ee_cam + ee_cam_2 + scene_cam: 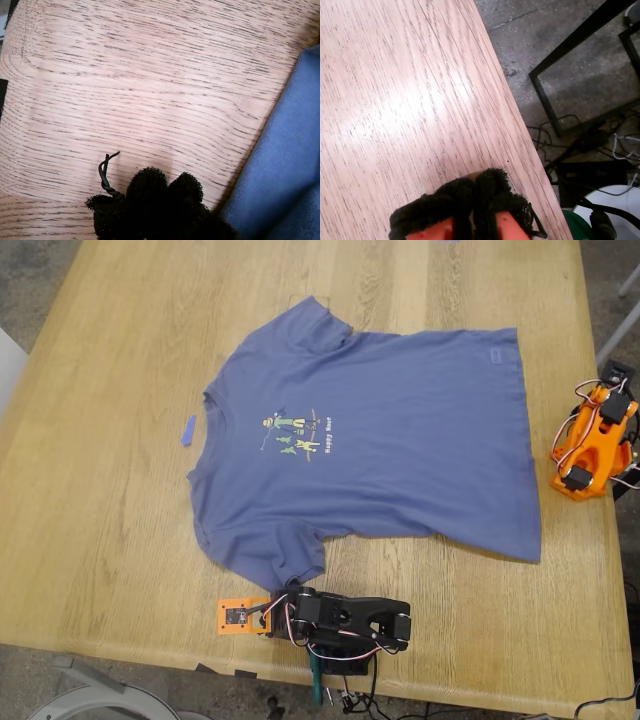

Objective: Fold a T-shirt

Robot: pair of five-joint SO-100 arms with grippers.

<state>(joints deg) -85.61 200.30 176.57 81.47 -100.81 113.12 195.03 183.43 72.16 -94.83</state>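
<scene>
The slate-blue T-shirt point(400, 440) lies spread flat on the wooden table point(110, 520), collar toward the exterior view's left, hem toward its right, with the yellow-green print point(295, 432) facing up. My first gripper point(165, 187) is shut and empty over bare wood by the near sleeve; its arm point(340, 620) lies along the table's near edge. The shirt's edge shows beside it point(285, 165). My second gripper point(472, 192) is shut and empty over the table's edge, on the folded orange arm point(592, 445) just beyond the hem.
A small blue scrap point(188, 430) lies on the wood beside the collar. In the second wrist view the floor beyond the table shows a black frame point(555, 100) and cables point(600, 140). Bare wood surrounds the shirt.
</scene>
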